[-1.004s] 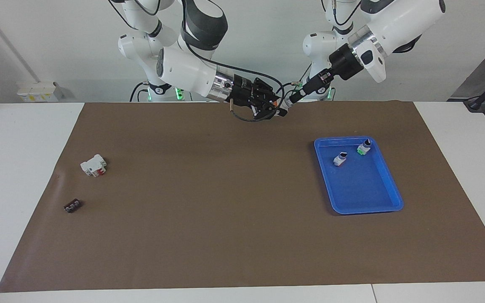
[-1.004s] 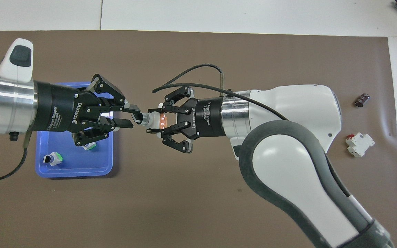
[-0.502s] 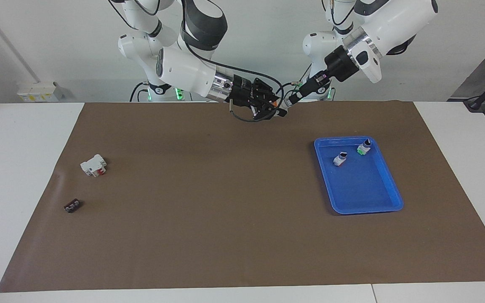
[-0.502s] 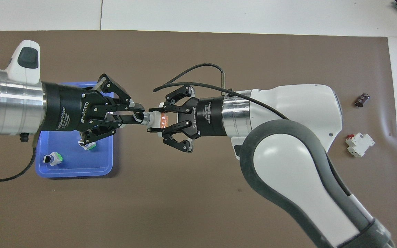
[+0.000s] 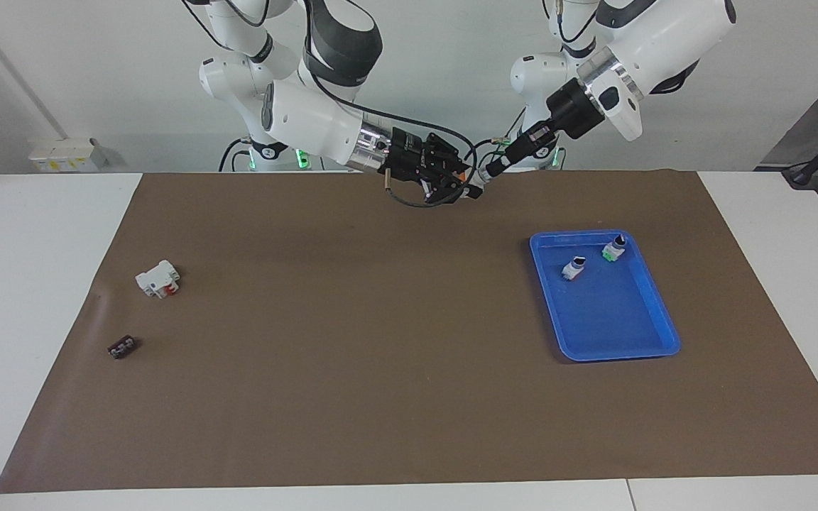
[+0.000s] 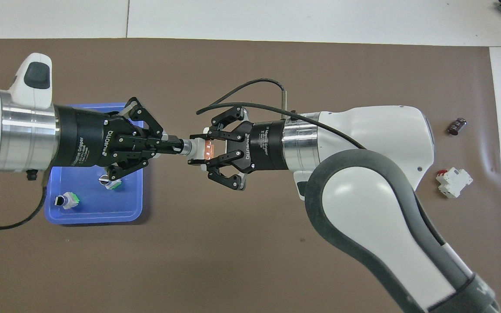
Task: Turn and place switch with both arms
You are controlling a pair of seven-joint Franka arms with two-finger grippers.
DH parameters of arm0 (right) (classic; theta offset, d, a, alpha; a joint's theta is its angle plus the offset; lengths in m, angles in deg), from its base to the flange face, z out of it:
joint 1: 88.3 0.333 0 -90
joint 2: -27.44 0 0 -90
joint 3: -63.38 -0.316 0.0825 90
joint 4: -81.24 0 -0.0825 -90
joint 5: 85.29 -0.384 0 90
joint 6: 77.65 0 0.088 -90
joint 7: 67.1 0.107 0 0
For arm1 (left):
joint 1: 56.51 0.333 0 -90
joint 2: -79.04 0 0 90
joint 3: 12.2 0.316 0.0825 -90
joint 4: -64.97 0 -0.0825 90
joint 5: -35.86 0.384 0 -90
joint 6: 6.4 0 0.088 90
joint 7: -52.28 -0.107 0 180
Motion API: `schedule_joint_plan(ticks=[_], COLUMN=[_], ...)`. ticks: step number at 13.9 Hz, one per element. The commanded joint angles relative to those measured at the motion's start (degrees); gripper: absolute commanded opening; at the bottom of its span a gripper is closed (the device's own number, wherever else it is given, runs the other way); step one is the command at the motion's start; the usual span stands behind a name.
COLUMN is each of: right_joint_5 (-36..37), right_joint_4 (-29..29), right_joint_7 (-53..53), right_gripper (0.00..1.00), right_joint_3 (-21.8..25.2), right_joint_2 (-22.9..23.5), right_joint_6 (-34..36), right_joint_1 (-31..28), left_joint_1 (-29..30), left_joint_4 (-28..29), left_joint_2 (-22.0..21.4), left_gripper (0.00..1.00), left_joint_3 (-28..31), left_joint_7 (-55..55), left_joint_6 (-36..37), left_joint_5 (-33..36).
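Note:
The switch (image 6: pixel 199 149), with a white-grey body and an orange block, is held in the air between my two grippers over the brown mat. My right gripper (image 6: pixel 195 149) is shut on its body, with the orange block between its fingers. My left gripper (image 6: pixel 175 146) faces it and is shut on the black knob end. In the facing view the switch (image 5: pixel 472 189) is a small speck where the right gripper (image 5: pixel 462 186) and left gripper (image 5: pixel 488 170) meet, high over the mat's edge nearest the robots.
A blue tray (image 5: pixel 615 319) lies toward the left arm's end and also shows in the overhead view (image 6: pixel 89 211). It holds two switches with green parts. A white block with a red part (image 5: pixel 158 279) and a small black part (image 5: pixel 123 348) lie toward the right arm's end.
My left gripper has closed in on the knob end and its fingers have come together on it. The right gripper keeps its hold and has shifted slightly.

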Motion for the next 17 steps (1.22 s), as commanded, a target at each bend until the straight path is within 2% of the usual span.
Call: schedule_joint_plan(ticks=[1,7,17], right_joint_5=[-1.25,-1.17,-1.17], right_joint_4=[0.46,0.46,0.46], right_joint_7=[0.59,0.59,0.59], right_gripper=[0.0,0.0,0.0], right_joint_3=[-0.5,-0.5,-0.5], right_joint_2=[-0.4,-0.4,-0.49], right_joint_6=[-0.27,-0.36,-0.36], right_joint_1=[-0.06,-0.06,-0.06], left_joint_1=[-0.46,-0.46,-0.46], left_joint_4=[2.09,1.91,1.47], left_joint_2=[-1.73,-1.91,-1.82], left_gripper=[0.0,0.0,0.0], left_joint_3=[0.36,0.45,0.45], left_joint_7=[-0.98,2.34,33.78], left_joint_6=[-0.89,1.66,1.57], left_joint_5=[-0.98,-0.9,-0.28])
